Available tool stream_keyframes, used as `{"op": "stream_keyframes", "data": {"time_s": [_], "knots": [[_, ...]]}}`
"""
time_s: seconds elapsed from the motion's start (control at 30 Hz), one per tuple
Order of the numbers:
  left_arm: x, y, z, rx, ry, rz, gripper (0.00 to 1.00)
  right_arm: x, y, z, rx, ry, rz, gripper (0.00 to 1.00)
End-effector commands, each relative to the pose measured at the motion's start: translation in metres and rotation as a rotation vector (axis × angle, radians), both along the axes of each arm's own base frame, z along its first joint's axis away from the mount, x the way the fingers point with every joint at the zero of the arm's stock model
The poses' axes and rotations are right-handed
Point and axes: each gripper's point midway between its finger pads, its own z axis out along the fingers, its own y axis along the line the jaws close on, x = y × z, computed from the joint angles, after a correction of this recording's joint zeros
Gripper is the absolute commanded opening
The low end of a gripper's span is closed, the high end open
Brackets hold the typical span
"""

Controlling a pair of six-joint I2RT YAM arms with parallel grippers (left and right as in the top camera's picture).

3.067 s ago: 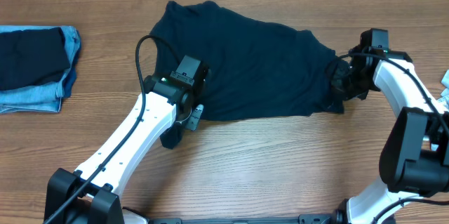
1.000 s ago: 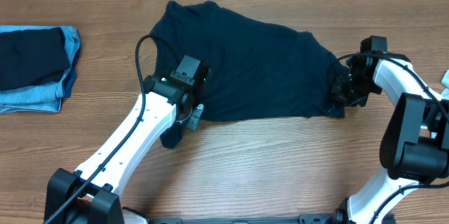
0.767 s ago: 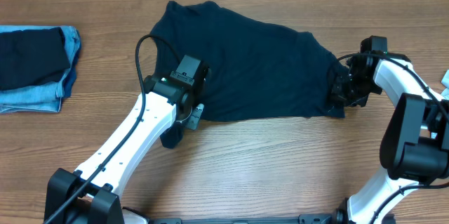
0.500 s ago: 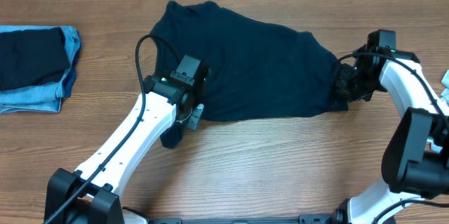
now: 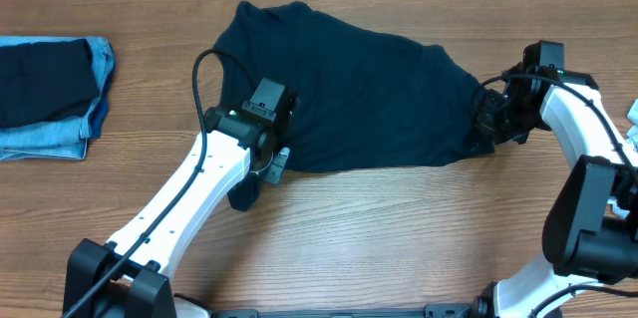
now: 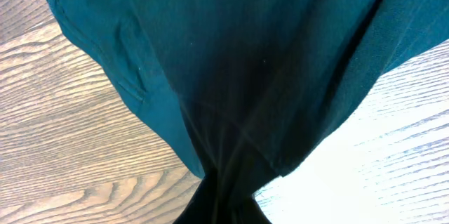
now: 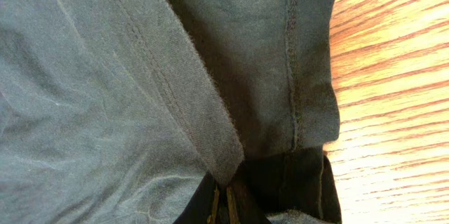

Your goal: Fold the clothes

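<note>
First fold being set up, I'd say — the navy shirt (image 5: 359, 89) lies spread on the desk (image 5: 399, 238), well apart from the folded denim pile (image 5: 50, 99), left tool (image 5: 277, 160) clamped on its pile-side hem, right tool (image 5: 485, 124) likewise on its far end — next, open the right while the left stays put.

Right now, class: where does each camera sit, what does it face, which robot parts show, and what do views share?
Overhead: above table, looking down; navy shirt, folded pile, left arm, right arm.
Left wrist: shirt hem gathered into left gripper; fingers hidden.
Right wrist: shirt seam close-up; right gripper at bottom edge.
All share the shirt.
</note>
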Motion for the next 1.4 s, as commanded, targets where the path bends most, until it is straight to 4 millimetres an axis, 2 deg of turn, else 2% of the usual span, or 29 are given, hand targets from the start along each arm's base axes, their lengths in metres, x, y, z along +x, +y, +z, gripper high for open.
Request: {"op": "stream_keyframes", "data": {"time_s": [0.0, 0.1, 0.27, 0.37, 0.53, 0.8, 0.83, 0.9, 0.93, 1.1, 1.23, 1.37], "knots": [[0.004, 0.002, 0.004, 0.002, -0.017, 0.015, 0.06, 0.005, -0.007, 0.016, -0.025, -0.031, -0.012, 0.04], [0.002, 0.003, 0.004, 0.004, -0.011, 0.015, 0.05, 0.001, -0.016, 0.024, -0.075, -0.023, -0.024, 0.04], [0.002, 0.003, 0.004, 0.006, -0.009, 0.015, 0.06, -0.008, -0.026, 0.052, -0.146, -0.039, -0.043, 0.04], [0.002, 0.004, 0.004, 0.007, -0.008, 0.014, 0.05, -0.019, -0.034, 0.062, -0.198, -0.027, -0.074, 0.04], [0.002, 0.004, 0.004, 0.008, -0.007, 0.014, 0.05, -0.029, -0.042, 0.065, -0.249, 0.008, -0.105, 0.04], [0.002, 0.004, 0.004, 0.011, -0.007, 0.010, 0.05, -0.013, -0.045, 0.068, -0.257, -0.058, -0.114, 0.04], [0.001, 0.004, 0.004, 0.012, -0.005, 0.010, 0.05, -0.013, -0.046, 0.068, -0.258, -0.058, -0.113, 0.06], [0.000, 0.005, 0.004, 0.013, -0.002, 0.010, 0.05, -0.014, -0.045, 0.068, -0.258, -0.055, -0.113, 0.17], [0.000, 0.005, 0.004, 0.013, -0.002, 0.010, 0.05, -0.014, -0.045, 0.068, -0.258, -0.055, -0.113, 0.18], [0.000, 0.005, 0.004, 0.013, -0.002, 0.010, 0.05, -0.012, -0.046, 0.065, -0.258, -0.053, -0.112, 0.34], [0.000, 0.005, 0.004, 0.013, -0.002, 0.011, 0.05, -0.013, -0.046, 0.054, -0.253, -0.021, -0.108, 0.40], [0.000, 0.005, 0.004, 0.013, -0.002, 0.011, 0.05, -0.014, -0.048, 0.036, -0.247, 0.021, -0.109, 0.43]]}}
